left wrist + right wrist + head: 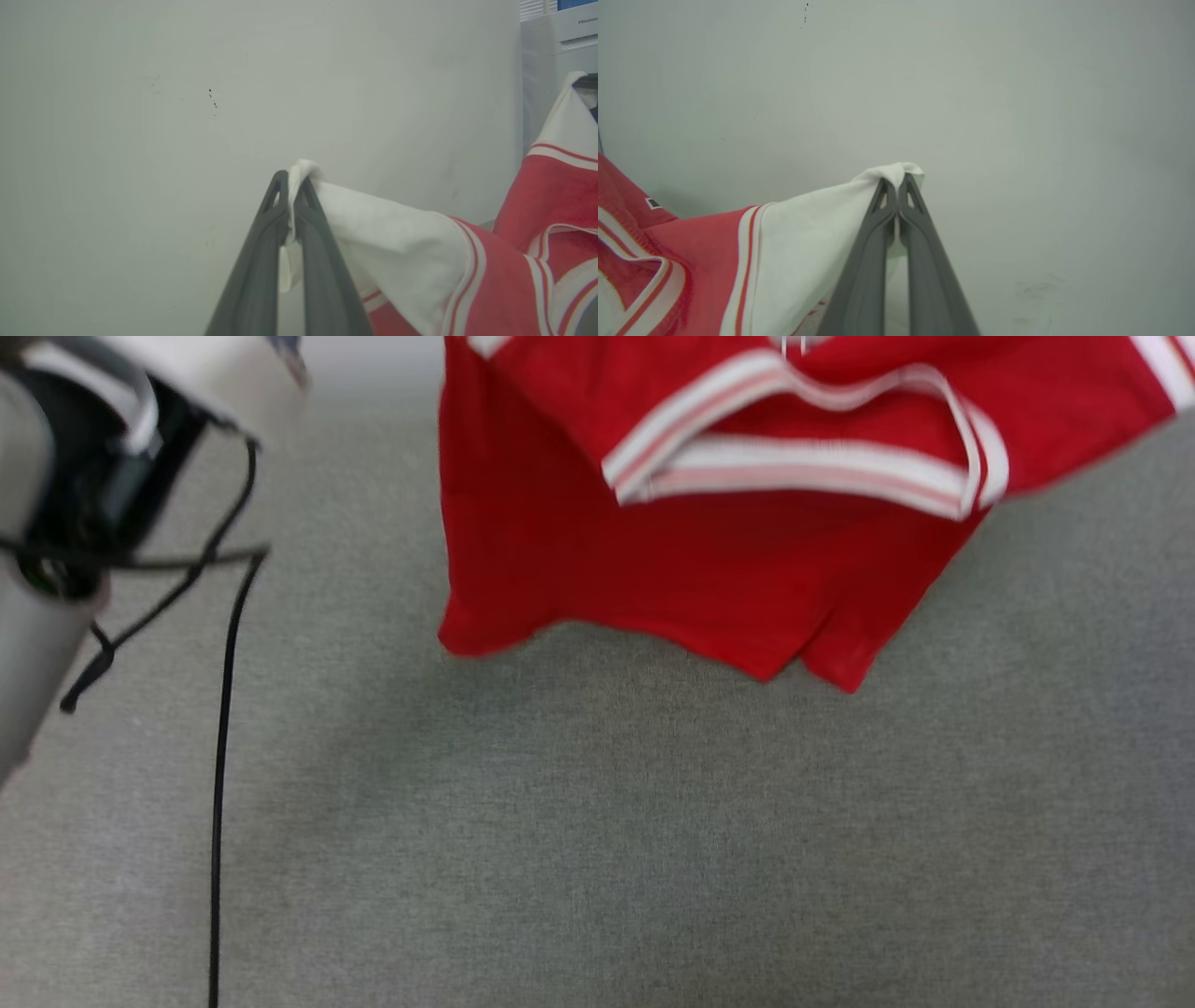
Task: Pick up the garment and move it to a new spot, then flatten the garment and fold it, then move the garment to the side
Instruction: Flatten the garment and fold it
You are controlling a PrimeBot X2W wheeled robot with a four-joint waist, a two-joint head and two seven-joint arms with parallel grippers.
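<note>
The garment (709, 569), a red jersey with white, red-striped trim, hangs in the air over the grey surface (597, 849); its lower hem dangles free and its top runs out of the head view. In the left wrist view my left gripper (292, 179) is shut on a white sleeve corner of the garment (397, 233), the red body trailing off to the right. In the right wrist view my right gripper (896, 182) is shut on the other white sleeve of the garment (808, 242), the red body trailing to the left. Both sets of fingers point at a pale wall.
A pale forearm (56, 476) with loose black cables (219, 756) fills the left edge of the head view. A plain pale wall (187, 116) stands behind the grippers. A white appliance (556, 56) sits at the far right of the left wrist view.
</note>
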